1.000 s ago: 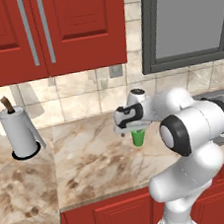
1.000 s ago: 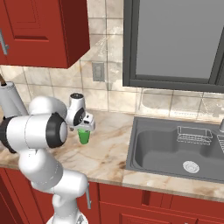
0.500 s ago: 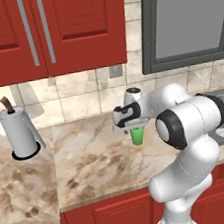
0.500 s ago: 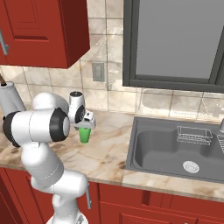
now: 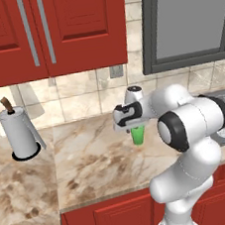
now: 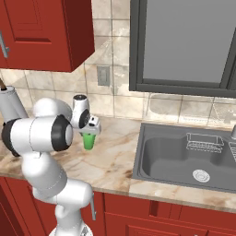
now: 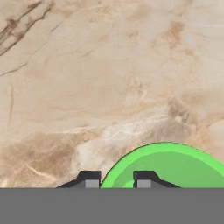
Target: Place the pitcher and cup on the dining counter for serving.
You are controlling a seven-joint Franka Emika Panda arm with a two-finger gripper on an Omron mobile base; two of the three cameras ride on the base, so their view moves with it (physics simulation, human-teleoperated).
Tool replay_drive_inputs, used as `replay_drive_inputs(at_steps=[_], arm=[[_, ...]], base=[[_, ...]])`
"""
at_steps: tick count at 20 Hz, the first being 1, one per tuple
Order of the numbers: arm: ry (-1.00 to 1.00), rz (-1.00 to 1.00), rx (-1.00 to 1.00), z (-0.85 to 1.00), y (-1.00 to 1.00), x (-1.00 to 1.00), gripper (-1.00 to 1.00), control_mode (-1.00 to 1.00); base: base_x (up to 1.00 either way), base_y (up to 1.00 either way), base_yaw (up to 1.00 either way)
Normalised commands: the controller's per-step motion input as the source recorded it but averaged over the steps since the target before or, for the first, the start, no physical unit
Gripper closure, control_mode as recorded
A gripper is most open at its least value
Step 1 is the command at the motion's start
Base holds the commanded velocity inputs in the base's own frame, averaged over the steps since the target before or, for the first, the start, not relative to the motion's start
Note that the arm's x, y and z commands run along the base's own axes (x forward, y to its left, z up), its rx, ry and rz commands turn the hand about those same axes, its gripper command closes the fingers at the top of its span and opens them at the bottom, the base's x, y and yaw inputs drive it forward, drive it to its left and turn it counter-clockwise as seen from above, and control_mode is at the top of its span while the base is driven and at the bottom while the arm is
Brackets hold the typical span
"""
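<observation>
The cup (image 5: 138, 135) is a small bright green tumbler held upright just above a marble counter (image 5: 90, 159) under red upper cabinets. My gripper (image 5: 135, 126) points straight down onto it. In the hand view the cup (image 7: 175, 168) fills the lower right, and the gripper (image 7: 117, 180) has its jaws drawn in on the near wall of the rim, one fingertip (image 7: 89, 179) outside and the other inside. From the right, the cup (image 6: 88, 141) shows just below the gripper (image 6: 88, 132). The pitcher and the dining counter are out of view.
A grey paper-towel roll (image 5: 18, 136) with a brown stick stands at the counter's left, also seen at the edge of the right base view (image 6: 11, 103). A dark sink (image 6: 184, 156) lies right of the cup. A tiled wall with an outlet (image 6: 103, 76) is behind.
The jaws have come in from wide open to narrow around the cup's rim. The arm's elbow has shifted slightly; the cup has risen slightly with the gripper.
</observation>
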Motion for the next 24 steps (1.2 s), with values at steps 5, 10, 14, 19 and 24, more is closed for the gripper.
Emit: replay_drive_inputs(at_steps=[5, 10, 14, 19, 24], arm=[[-0.16, 0.00, 0.00, 0.43, 0.00, -0.51, 1.00, -1.00], [-0.12, 0.00, 0.00, 0.64, 0.00, -0.62, 1.00, -1.00], [-0.29, 0.00, 0.00, 0.79, -0.14, -0.97, 1.00, -1.00], [-0.33, 0.00, 0.00, 0.81, -0.03, -0.66, 1.00, -1.00], [-0.20, 0.00, 0.00, 0.54, 0.00, -0.50, 1.00, -1.00]], base=[[0.00, 0.00, 0.00], [0.00, 0.00, 0.00], [0.00, 0.00, 0.00], [0.00, 0.00, 0.00], [0.00, 0.00, 0.00]])
